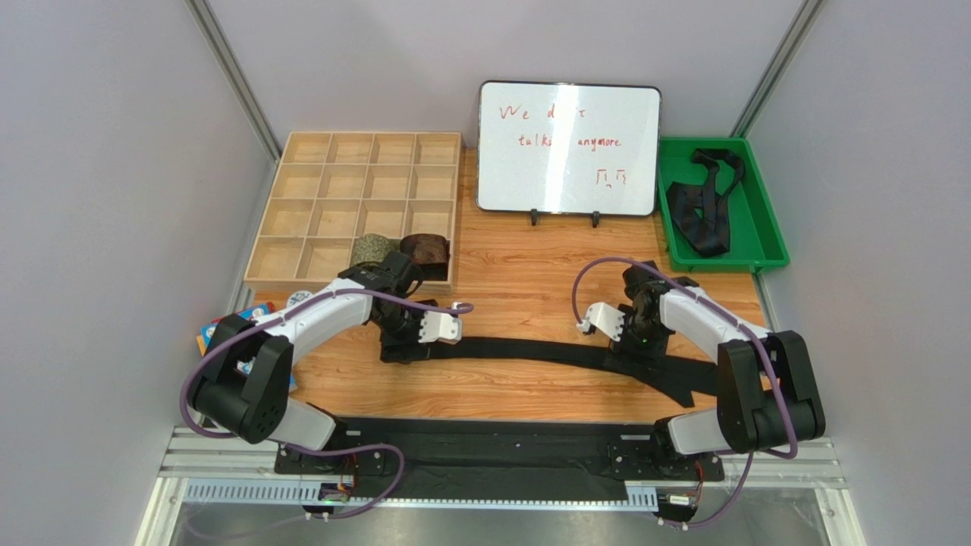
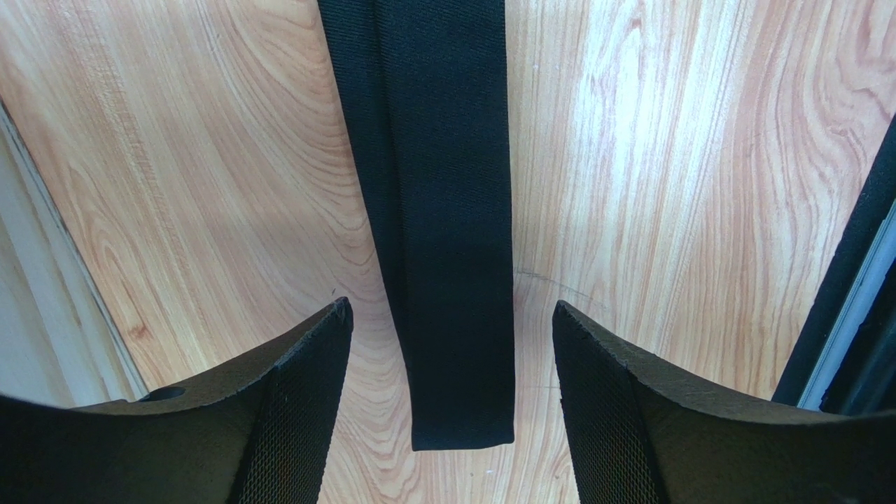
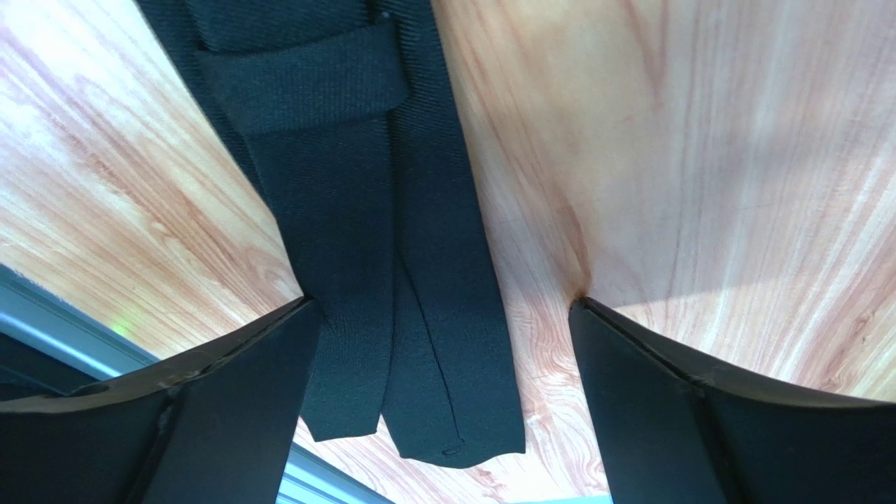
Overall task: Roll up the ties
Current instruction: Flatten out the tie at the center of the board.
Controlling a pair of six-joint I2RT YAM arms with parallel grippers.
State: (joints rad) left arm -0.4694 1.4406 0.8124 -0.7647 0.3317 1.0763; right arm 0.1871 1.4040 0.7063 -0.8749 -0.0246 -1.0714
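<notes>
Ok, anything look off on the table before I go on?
Nothing major. The black tie lies flat but slightly bowed across the table. A small blue thing sticks out under the left arm; can't tell what.

One flat black tie (image 1: 536,349), two coiled ties (image 1: 373,247) (image 1: 427,245), one whiteboard (image 1: 568,148).

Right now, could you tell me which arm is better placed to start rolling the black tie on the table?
Probably the left hand: open, it straddles the narrow, squared end of the black tie. The right hand is open over a wider, layered stretch.
</notes>
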